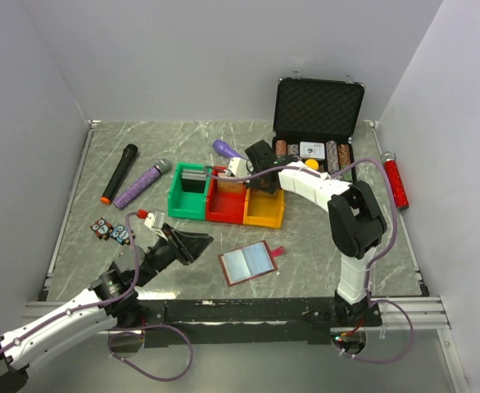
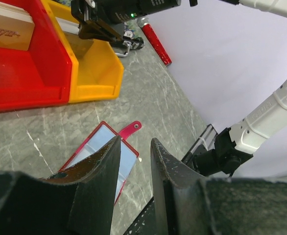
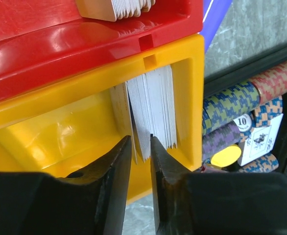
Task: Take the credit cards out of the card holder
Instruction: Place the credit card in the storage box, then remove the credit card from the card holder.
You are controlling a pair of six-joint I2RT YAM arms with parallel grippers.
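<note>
The card holder (image 1: 246,262) lies open and flat on the table, dark-red edged with pale grey-blue sleeves and its snap tab to the right. It also shows in the left wrist view (image 2: 95,146). My left gripper (image 1: 203,240) hovers just left of it, open and empty (image 2: 135,142). My right gripper (image 1: 261,176) reaches down into the yellow bin (image 1: 264,211). In the right wrist view its jaws (image 3: 140,139) stand narrowly apart, letting go of a thin bunch of white cards (image 3: 142,132) at the left of a stack standing in the yellow bin (image 3: 60,127).
A red bin (image 1: 226,205) adjoins the yellow one, and a green bin the red one. A black case of poker chips (image 1: 318,147) stands open behind. Two microphones (image 1: 119,173), a purple object (image 1: 224,148), some small objects and a red cylinder (image 1: 396,180) lie around.
</note>
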